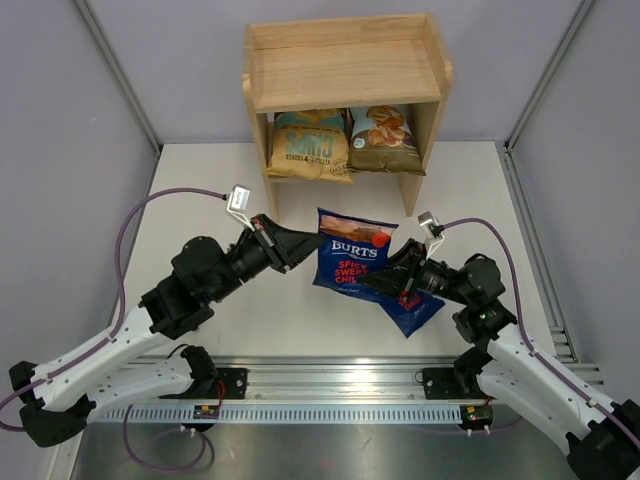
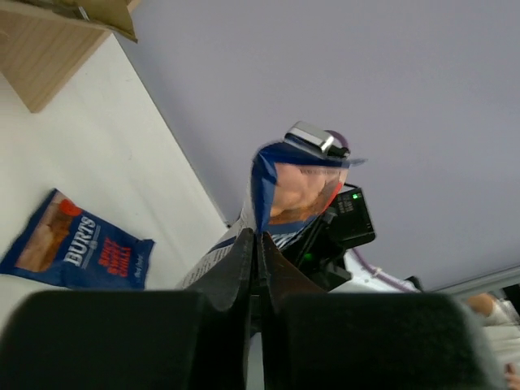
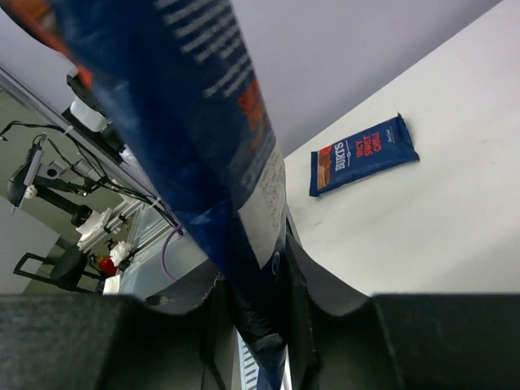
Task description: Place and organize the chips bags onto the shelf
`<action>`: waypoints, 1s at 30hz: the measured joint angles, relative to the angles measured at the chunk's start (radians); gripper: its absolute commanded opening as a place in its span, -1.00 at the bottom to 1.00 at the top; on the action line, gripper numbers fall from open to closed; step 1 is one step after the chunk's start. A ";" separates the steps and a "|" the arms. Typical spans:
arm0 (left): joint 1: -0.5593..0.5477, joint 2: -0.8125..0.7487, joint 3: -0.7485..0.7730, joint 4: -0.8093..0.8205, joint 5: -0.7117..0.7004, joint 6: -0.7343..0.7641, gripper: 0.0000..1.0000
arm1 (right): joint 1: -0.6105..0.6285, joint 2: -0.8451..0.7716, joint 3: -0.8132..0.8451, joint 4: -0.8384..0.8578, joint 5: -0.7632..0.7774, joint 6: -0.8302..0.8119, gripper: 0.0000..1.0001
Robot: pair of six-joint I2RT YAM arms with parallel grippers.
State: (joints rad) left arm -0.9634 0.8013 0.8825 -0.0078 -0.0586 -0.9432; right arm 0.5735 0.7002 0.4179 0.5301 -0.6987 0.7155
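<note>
Left gripper (image 2: 258,237): jaws pressed together on the upper-left edge of a dark-blue Burts bag (image 1: 350,258). Right gripper (image 3: 258,272): jaws clamped on the lower right part of the same bag, which is thus held between the two arms above the white table (image 1: 480,180), in front of the shelf (image 1: 345,70). A second Burts bag (image 1: 418,312) lies flat on the table, partly under the held one and the right gripper. On the shelf's lower tier rest the tan-and-teal bag (image 1: 310,145), at left, and the Cassava Chips bag (image 1: 385,140), at right, side by side.
</note>
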 measured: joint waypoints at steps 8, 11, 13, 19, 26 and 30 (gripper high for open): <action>-0.003 -0.017 0.080 -0.066 0.122 0.284 0.60 | 0.001 -0.027 0.050 -0.002 -0.064 0.147 -0.57; -0.004 -0.021 0.081 -0.082 0.218 0.365 0.82 | 0.001 -0.023 0.067 0.007 -0.107 0.216 -0.58; -0.004 -0.020 0.079 -0.105 0.270 0.404 0.83 | 0.001 -0.015 0.079 0.012 -0.133 0.251 -0.57; -0.004 0.005 0.068 -0.089 0.460 0.465 0.00 | 0.002 0.043 0.153 0.014 -0.232 0.320 -0.56; -0.005 0.054 0.069 -0.085 0.514 0.482 -0.65 | 0.002 0.053 0.212 -0.100 -0.283 0.300 -0.18; -0.006 0.045 0.069 -0.092 0.470 0.468 -0.67 | 0.002 0.011 0.223 -0.184 -0.236 0.257 0.27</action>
State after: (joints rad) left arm -0.9691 0.8467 0.9512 -0.0998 0.4110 -0.4751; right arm 0.5758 0.7113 0.6407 0.3458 -0.9348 0.9730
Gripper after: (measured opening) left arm 0.176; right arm 0.568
